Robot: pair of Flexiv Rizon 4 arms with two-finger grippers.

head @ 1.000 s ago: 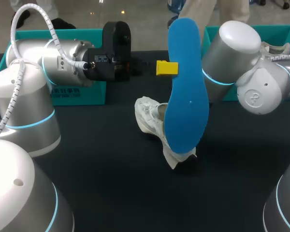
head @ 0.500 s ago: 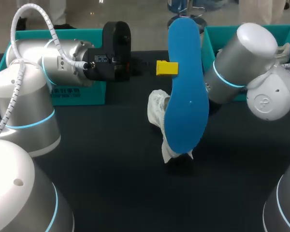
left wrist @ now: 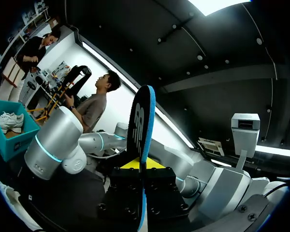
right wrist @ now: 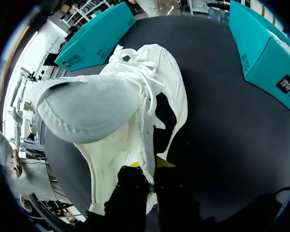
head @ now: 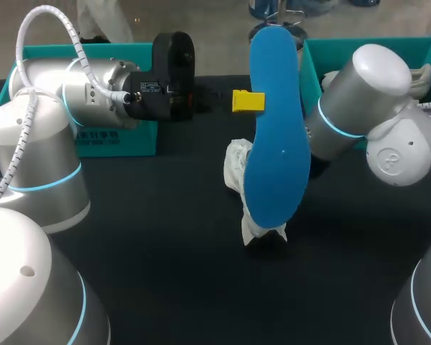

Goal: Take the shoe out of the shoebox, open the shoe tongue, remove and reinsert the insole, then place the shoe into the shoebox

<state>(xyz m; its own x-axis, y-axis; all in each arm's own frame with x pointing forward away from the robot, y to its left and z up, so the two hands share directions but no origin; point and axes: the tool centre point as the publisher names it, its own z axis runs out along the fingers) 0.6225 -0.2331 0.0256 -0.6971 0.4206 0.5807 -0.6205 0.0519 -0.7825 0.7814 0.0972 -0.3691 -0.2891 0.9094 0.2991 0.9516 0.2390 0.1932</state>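
1. Head view:
   - The left end effector (head: 253,100) is clamped on the blue insole (head: 274,136) near its upper end and holds it upright above the middle of the worktop (head: 165,266).
   - The white shoe (head: 237,167) rests on the worktop below the insole, mostly hidden by it.
   - The right arm (head: 359,93) comes in behind the insole, so its fingers do not show here.
   - The left shoebox (head: 115,136) and the right shoebox (head: 330,50) stand at the far side, well apart from the shoe.
   - I judge the insole to be out and its reinsertion to be the step in hand.

2. Left wrist view:
   - The insole (left wrist: 141,121) is seen edge-on, a thin blade rising from between the closed yellow tips of the left end effector (left wrist: 141,166).
   - Only this view confirms that both fingers pinch it flat from two sides.
   - The shoe's opening cannot be seen here.

3. Right wrist view:
   - This view supplies what the head view hides.
   - The right end effector (right wrist: 147,166) is closed on a thin fold of the shoe (right wrist: 116,130) at its upper edge.
   - The shoe is held on the worktop (right wrist: 222,111), with the laces loose and a padded part, probably the tongue (right wrist: 87,104), folded outward.
   - The insole is not in view.
   - The next move likely calls for bringing the insole's toe end to the shoe's mouth, lining up its long axis and sliding it in flat without buckling.
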